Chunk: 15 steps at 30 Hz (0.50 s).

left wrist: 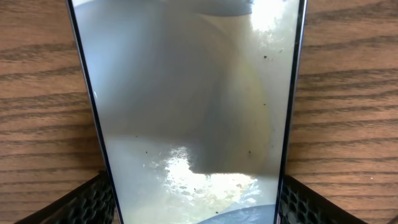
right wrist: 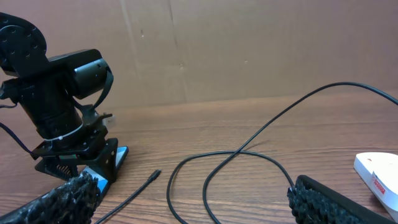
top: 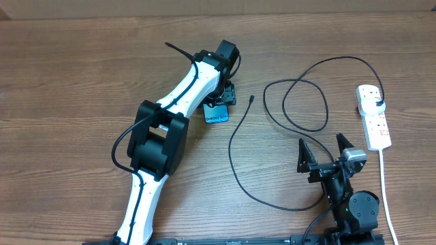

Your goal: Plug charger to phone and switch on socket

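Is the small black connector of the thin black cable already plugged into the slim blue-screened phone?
No, the connector lies bare on the wooden table, apart from the phone.

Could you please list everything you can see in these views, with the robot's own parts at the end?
phone: one, cyan-blue screen, left of centre on the table, under the left gripper
charger: one, thin black cable, looped across centre and right; free connector lies apart from the phone, far end reaches the socket
socket: one, white power strip with red marks and a thick white cord, right edge
table: one, brown wood grain, beneath everything
cardboard wall: one, tan, behind the table
left gripper: one, black on a white-and-black arm, fingers on either side of the phone
right gripper: one, black, open, near front right, holding nothing
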Motion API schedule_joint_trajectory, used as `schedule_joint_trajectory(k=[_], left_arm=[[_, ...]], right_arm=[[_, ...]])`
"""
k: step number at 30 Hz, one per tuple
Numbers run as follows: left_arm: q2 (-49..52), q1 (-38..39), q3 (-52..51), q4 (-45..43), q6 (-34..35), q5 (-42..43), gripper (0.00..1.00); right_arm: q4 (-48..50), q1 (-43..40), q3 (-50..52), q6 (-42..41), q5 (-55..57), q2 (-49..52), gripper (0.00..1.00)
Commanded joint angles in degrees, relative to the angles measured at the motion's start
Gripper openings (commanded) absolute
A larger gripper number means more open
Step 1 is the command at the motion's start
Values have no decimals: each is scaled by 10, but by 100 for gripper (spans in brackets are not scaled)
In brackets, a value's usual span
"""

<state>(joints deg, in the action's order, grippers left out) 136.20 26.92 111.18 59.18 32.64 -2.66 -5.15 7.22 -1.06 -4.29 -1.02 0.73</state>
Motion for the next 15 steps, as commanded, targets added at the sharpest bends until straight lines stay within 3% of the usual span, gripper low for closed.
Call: schedule_joint_trajectory(k=[1, 15], left_arm=[[32, -3, 0, -5, -3, 8, 73], [32, -3, 0, 1, -2, 8, 60]], right_arm=[[4, 2, 6, -2, 8, -6, 100], [4, 2, 6, -2, 8, -6, 100]])
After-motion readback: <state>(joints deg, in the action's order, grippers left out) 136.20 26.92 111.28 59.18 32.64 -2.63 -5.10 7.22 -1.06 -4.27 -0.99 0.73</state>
